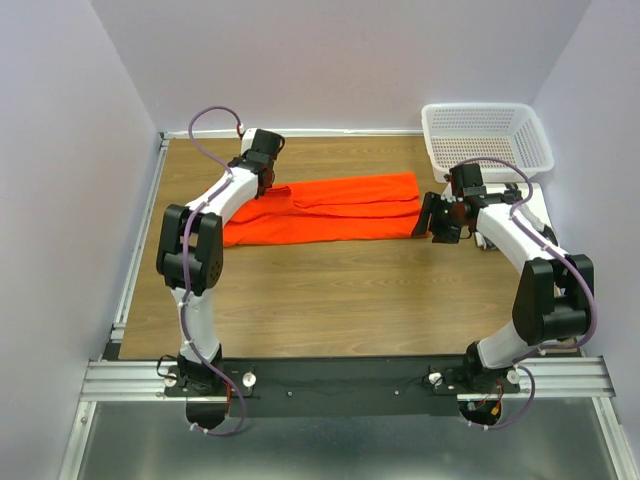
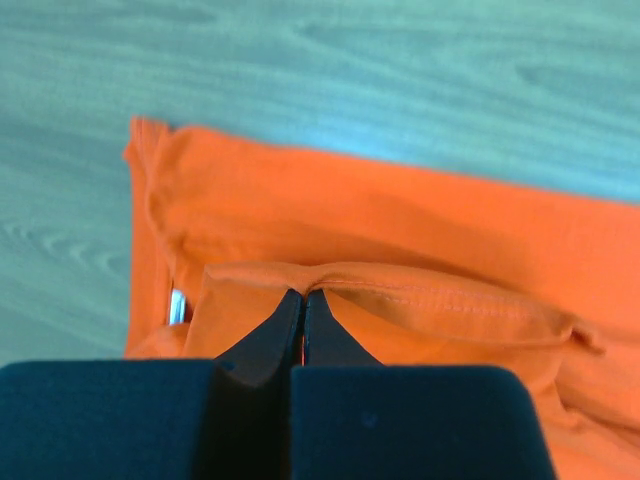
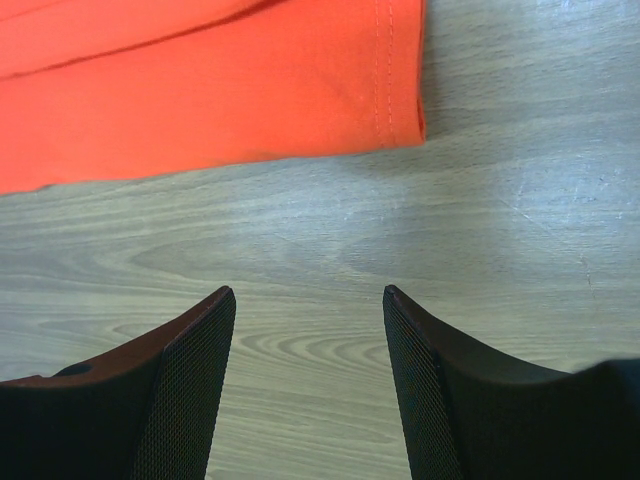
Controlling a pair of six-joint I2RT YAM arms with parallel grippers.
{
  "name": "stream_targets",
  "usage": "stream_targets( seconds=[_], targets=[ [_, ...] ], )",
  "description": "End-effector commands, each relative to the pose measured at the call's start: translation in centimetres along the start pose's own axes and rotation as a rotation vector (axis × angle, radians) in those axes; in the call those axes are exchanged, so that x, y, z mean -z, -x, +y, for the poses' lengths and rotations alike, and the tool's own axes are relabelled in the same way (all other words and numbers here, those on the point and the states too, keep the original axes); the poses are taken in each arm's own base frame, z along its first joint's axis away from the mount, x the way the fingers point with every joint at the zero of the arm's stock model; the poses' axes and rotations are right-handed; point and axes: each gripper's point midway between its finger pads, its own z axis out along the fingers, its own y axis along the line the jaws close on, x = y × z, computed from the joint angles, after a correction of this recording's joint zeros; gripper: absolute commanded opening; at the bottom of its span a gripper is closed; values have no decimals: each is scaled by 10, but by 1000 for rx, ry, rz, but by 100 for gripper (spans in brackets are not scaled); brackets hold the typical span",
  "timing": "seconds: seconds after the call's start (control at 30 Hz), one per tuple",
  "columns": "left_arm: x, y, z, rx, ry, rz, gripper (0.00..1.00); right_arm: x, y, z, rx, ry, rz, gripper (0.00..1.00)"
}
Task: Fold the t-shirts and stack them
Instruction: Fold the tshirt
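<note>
So there's just one t-shirt (image 1: 330,210) on the desk (image 1: 330,300) as far as I can see, bright orange-red and already folded down into a long narrow strip. Its long axis runs left to right across the far half of the wood, a bit skewed, with the left end sitting closer to the arm bases than the right end. The right end is a straight stitched hem, and it points toward the side where the single white mesh basket (image 1: 487,135) sits in the far right corner. There's also one white flat board (image 1: 535,200), mostly hidden under the right arm, just in front of the basket. Two arms, one on each end of the shirt. The left end effector (image 2: 303,300) is up above the strip near its left end, at the far edge, and it's pressed together with a stitched fold of the orange cloth pinched right at the tips; you can see a sliver of orange between the black fingers (image 2: 262,345). The right end effector (image 3: 308,295) is spread wide with nothing in it, over bare wood just beside the shirt's right-hand corner and not touching the fabric. From the wrist view, the hem corner sits a little way beyond the gap between its mesh-textured pads (image 3: 185,385).
</note>
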Motion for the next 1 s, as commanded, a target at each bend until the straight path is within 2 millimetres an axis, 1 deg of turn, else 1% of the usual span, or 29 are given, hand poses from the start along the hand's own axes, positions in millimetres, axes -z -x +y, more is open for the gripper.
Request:
stream_targets(
  seconds=[0.0,0.03,0.1,0.13,0.2,0.23,0.3,0.33,0.37,0.43,0.47,0.53,0.57,0.6,0.63,0.67,0.7,0.73,0.77,0.8,0.83,0.87,0.9,0.93,0.97],
  targets=[
    [-15,28,3,12,31,-68,0,6,1,7,10,27,-18,68],
    [-18,35,0,24,24,-88,0,5,1,6,9,25,-16,68],
    [-24,36,-5,18,12,-92,0,4,2,6,6,25,-16,68],
    [-25,42,-9,26,-3,-107,3,2,2,6,0,24,-11,67],
    [-30,39,-13,17,-7,-101,9,1,4,8,-6,28,-11,67],
    [-31,42,-14,21,-12,-106,16,1,4,8,-6,29,-11,67],
    [-34,41,-16,18,-16,-102,27,0,7,7,-11,22,-19,67],
    [-33,42,-18,19,-21,-104,37,-1,9,8,-11,22,-20,67],
    [-33,43,-18,24,-26,-104,42,-2,11,7,-14,14,-25,67],
    [-28,48,-17,36,-30,-114,51,-3,16,9,-20,14,-38,67],
    [-20,54,-14,50,-36,-126,60,-5,19,9,-29,13,-43,67],
    [-12,59,-8,69,-37,-135,71,-8,27,10,-40,14,-66,67],
    [-7,61,-3,86,-34,-139,71,-10,29,9,-43,11,-73,67],
    [8,72,5,116,-39,-166,71,-13,30,9,-48,10,-73,67],
    [15,74,10,137,-38,-170,71,-15,32,9,-56,10,-80,66],
    [14,62,23,147,-18,-140,71,-17,35,11,-68,24,-91,64],
    [30,69,35,205,-27,-161,71,-20,36,11,-81,30,-89,64],
    [34,65,45,231,-29,-151,71,-23,36,11,-95,39,-89,63],
    [28,39,60,250,-28,-89,71,-26,36,12,-133,57,-91,63],
    [35,21,75,293,-30,-66,72,-28,37,8,-163,61,-96,63],
    [38,10,79,318,-59,-46,75,-30,40,10,-206,84,-110,63],
    [39,-2,88,343,-62,-33,77,-31,41,8,-234,93,-116,63],
    [52,-2,102,382,-75,-57,77,-33,40,6,-262,105,-121,64],
    [44,-32,118,415,-51,-12,80,-36,33,-3,-306,103,-114,65],
    [49,-35,134,463,-63,-20,82,-39,32,-7,-362,123,-121,67]
  ],
)
